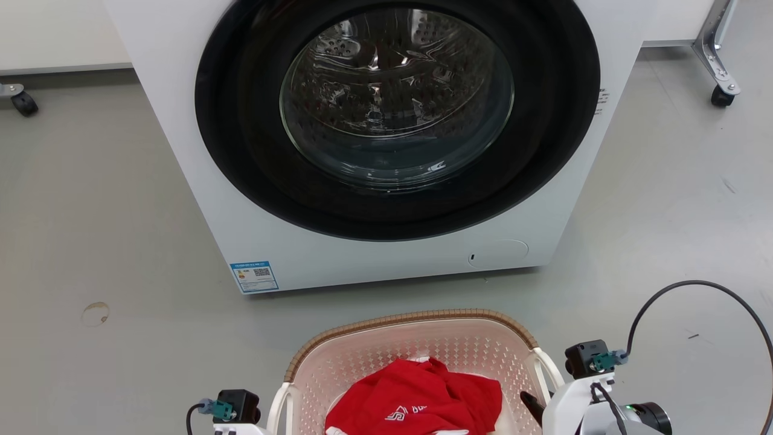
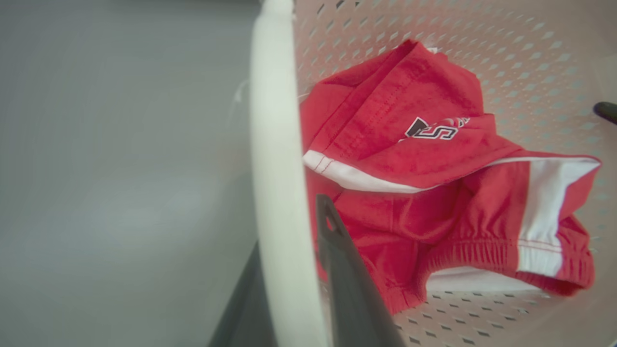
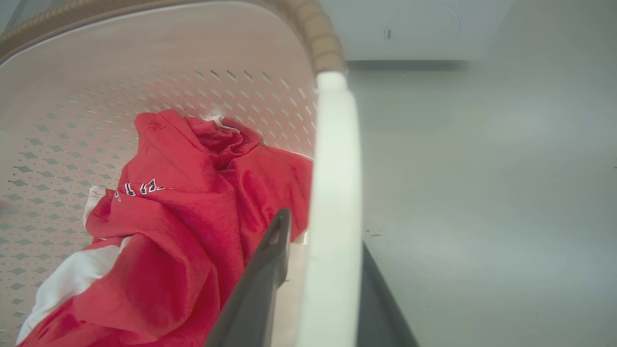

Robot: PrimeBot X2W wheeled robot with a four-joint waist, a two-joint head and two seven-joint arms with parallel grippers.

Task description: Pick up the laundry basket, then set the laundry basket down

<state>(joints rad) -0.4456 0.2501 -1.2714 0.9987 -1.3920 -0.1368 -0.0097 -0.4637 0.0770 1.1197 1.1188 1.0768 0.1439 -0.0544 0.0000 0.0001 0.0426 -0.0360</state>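
Washing machine (image 1: 386, 260), white, round glass door shut, fills the upper centre of the head view on grey floor (image 1: 90, 211), standing just beyond the basket; one caster wheel (image 1: 24, 104) at upper left, second caster wheel (image 1: 721, 96) at upper right. Laundry basket (image 1: 416, 318), pale pink with brown rim, sits at bottom centre and contains one crumpled red garment (image 1: 416, 399) with white trim. Left gripper (image 2: 289, 226) pinches the left white handle (image 2: 272, 120), one finger inside the basket and one outside; right gripper (image 3: 325, 231) pinches the right white handle (image 3: 337, 144) likewise.
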